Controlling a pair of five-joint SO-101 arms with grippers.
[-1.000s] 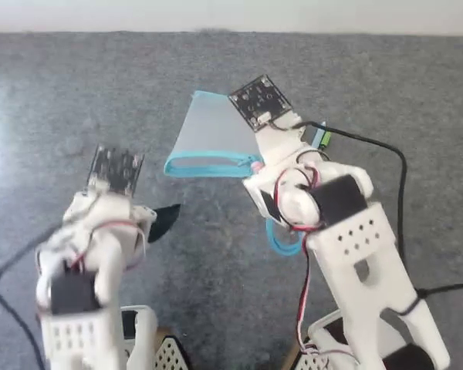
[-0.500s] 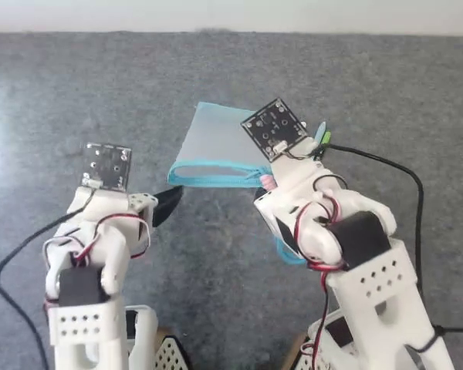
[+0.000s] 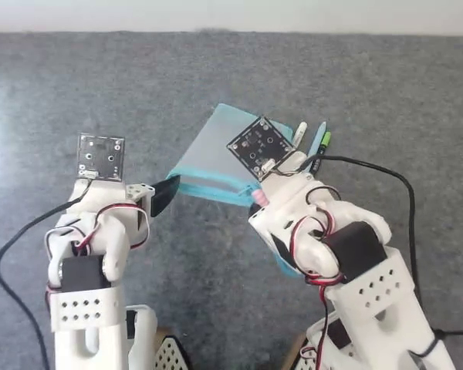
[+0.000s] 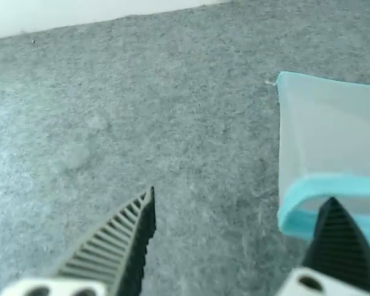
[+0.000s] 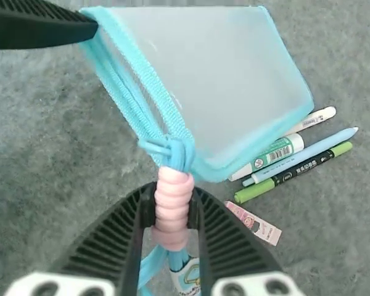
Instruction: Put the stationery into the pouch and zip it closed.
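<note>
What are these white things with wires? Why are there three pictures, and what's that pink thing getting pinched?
Those are two small robot arms at a grey table. One picture looks down from above. The other two come from little cameras on each arm's wrist. There is a see-through blue pouch, and some pens lie on the table beside it, not inside. The right gripper is shut on the pink zipper pull. The left gripper is open and holds nothing, close to the pouch's edge.
</note>
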